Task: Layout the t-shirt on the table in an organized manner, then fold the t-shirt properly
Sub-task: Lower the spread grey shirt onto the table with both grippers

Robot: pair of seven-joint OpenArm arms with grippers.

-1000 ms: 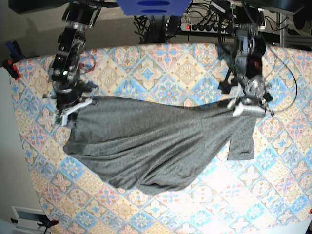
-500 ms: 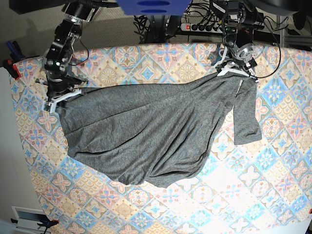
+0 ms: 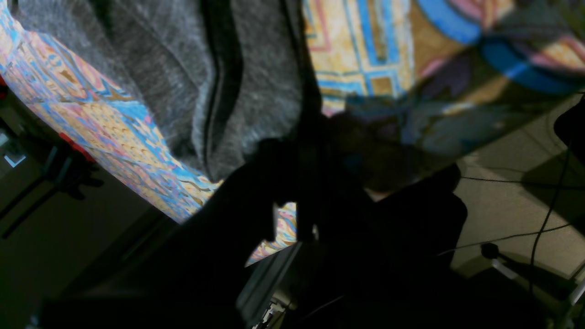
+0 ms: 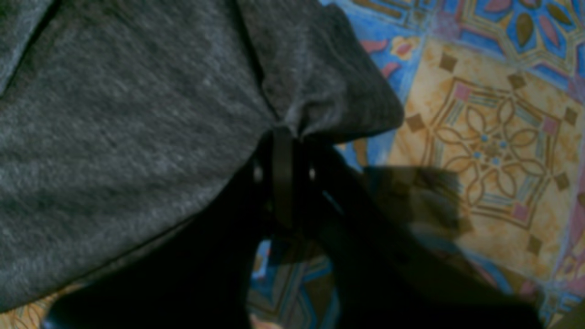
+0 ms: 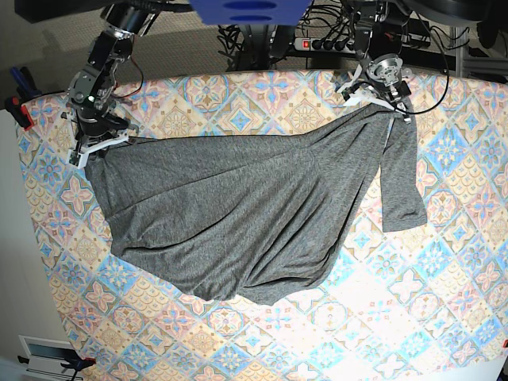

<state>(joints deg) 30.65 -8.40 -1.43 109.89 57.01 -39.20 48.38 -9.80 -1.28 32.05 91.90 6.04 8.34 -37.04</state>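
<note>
The dark grey t-shirt point(image 5: 238, 214) lies spread and wrinkled across the patterned table point(image 5: 238, 103), with one short sleeve point(image 5: 401, 186) lying at the right. My left gripper point(image 5: 379, 99), at the far right in the base view, is shut on the shirt's upper right corner. At the far left my right gripper point(image 5: 97, 147) is shut on the upper left corner. Up close, the right gripper point(image 4: 283, 137) pinches a bunched fold of the t-shirt point(image 4: 114, 114). In the left wrist view the dark left gripper point(image 3: 292, 151) holds the t-shirt point(image 3: 183, 68) near the table point(image 3: 356, 45) edge.
A power strip point(image 5: 325, 44) and cables run behind the table's far edge. A blue object point(image 5: 246, 9) hangs at the top centre. A red clamp point(image 5: 20, 111) sits at the table's left corner. Patterned cloth shows bare along the front and right of the table.
Both grippers have moved toward the table's far edge, pulling the shirt's top edge back with them. The right-hand sleeve has shifted further back and to the right.
</note>
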